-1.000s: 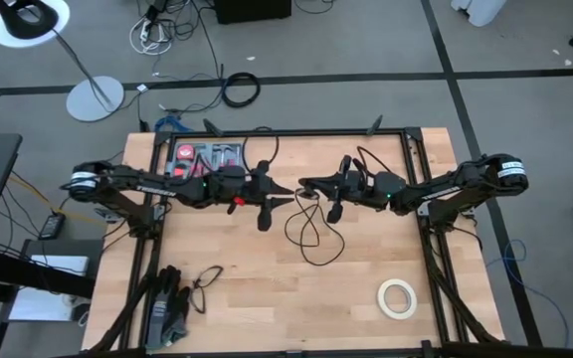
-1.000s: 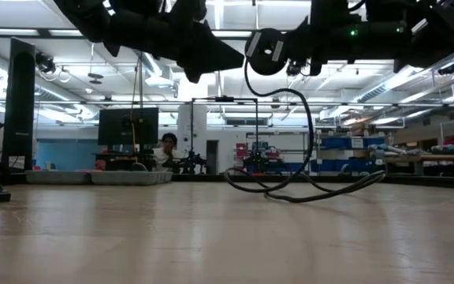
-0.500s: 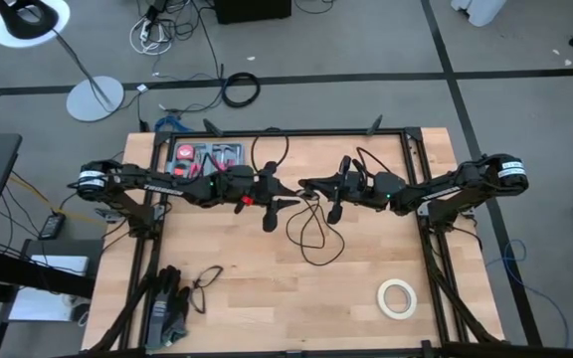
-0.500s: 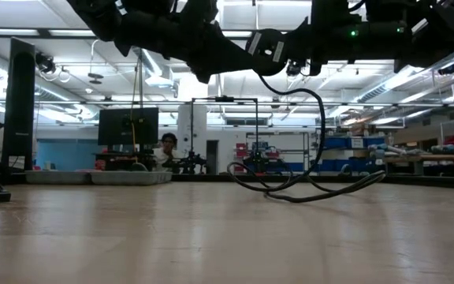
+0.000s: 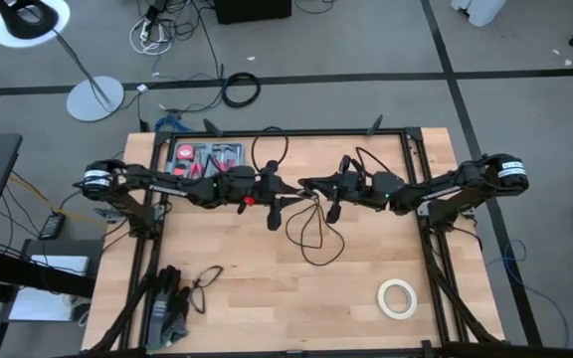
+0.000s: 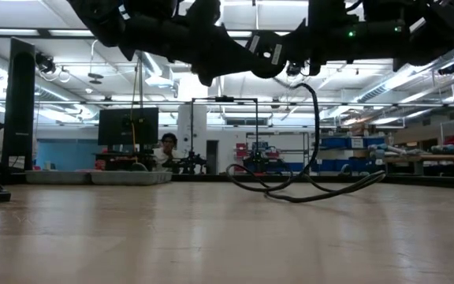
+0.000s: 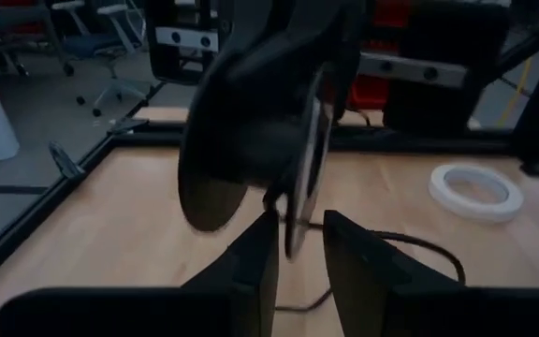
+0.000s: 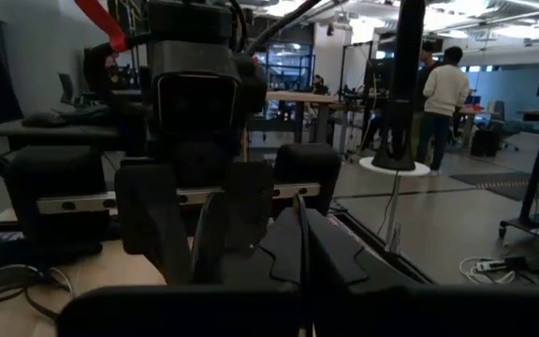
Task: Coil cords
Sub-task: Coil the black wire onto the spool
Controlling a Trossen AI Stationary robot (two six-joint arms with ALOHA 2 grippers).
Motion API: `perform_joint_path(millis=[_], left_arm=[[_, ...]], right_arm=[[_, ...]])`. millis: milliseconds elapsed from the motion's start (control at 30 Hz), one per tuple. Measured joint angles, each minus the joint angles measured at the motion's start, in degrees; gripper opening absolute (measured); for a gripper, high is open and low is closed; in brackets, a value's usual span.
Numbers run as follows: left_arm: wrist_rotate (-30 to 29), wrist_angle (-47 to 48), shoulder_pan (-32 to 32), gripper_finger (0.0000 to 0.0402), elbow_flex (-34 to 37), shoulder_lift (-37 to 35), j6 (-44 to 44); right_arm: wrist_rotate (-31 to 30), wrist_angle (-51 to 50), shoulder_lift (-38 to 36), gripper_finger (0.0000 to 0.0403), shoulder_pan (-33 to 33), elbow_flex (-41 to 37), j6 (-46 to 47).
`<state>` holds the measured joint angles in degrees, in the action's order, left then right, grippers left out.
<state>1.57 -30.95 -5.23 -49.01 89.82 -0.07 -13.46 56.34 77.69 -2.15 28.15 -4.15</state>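
Hanging from the right gripper [image 5: 306, 185], the cord [image 5: 311, 234] was held up above the middle of the wooden table [image 5: 267, 288], its thin black length dropping from the shut fingers and lying in loose loops on the boards just below them. The fingers of that gripper were pressed together on the cord, as was seen in the right wrist view, where the thin line [image 8: 303, 245] ran between them. The left gripper [image 5: 285, 198] was placed just beside the right one, tip to tip over the table's middle, with its fingers [image 7: 254, 264] parted by a narrow gap and nothing seen clamped between them; the right arm's round end was seen close ahead of them. In the low view the cord [image 6: 306, 185] was seen curving down from the grippers to the table and resting there in a flat tangle. A cream-white tape roll [image 5: 397, 297] was left well apart from the cord, near the table's corner on the right arm's side. A person [image 8: 441, 103] was seen standing in the room beyond the table.
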Motion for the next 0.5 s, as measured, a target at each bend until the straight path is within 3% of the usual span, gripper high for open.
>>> perform_joint_path(millis=[200, 367, 500], left_arm=[[-1.0, -1.0, 0.1, 0.0084, 0.1, 1.3, -0.2], [-2.4, -1.5, 0.1, 0.0014, 0.1, 1.4, -0.4], [-3.6, -1.1, 0.2, 0.0004, 0.1, 1.4, -1.5]], right_arm=[[-0.3, -4.5, 0.0, 0.0000, 0.5, 2.0, -1.7], [-0.5, -4.8, 0.0, 0.0000, 0.5, 2.0, -1.9], [-0.5, -4.8, 0.0, 0.0007, 0.5, 2.0, -2.0]])
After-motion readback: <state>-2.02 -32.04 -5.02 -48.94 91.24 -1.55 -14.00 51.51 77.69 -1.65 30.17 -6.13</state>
